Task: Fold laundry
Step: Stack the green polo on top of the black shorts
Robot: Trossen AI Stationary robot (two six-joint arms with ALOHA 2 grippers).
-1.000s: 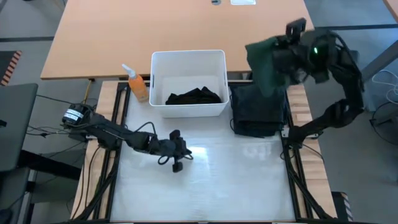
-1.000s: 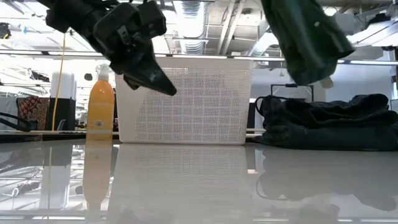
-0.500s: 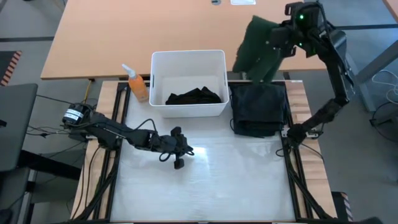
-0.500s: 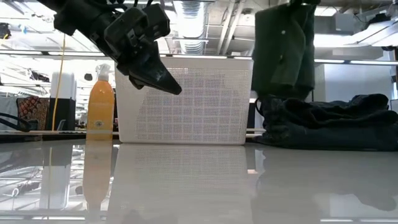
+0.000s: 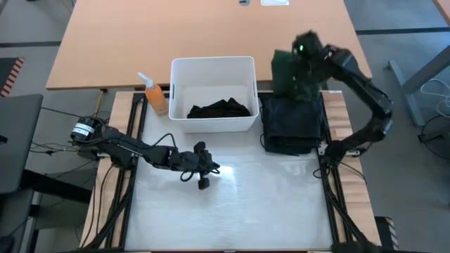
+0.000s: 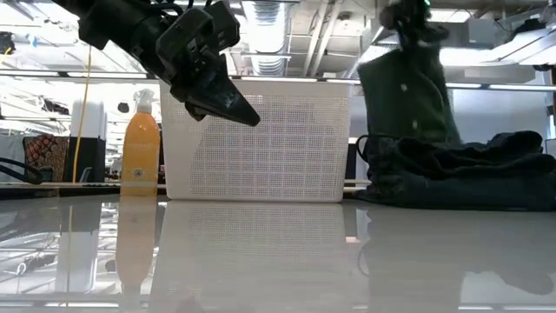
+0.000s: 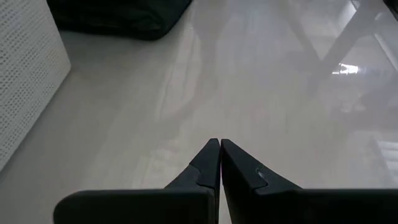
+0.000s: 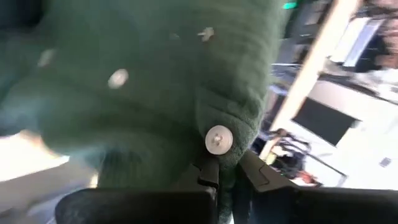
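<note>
While right fingers pinch soft buttoned green shirt | left fingers clenched

An orange spray bottle stands just beside a white plastic bin.

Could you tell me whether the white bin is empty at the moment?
No, the high view shows a crumpled black garment lying inside the white bin.
</note>
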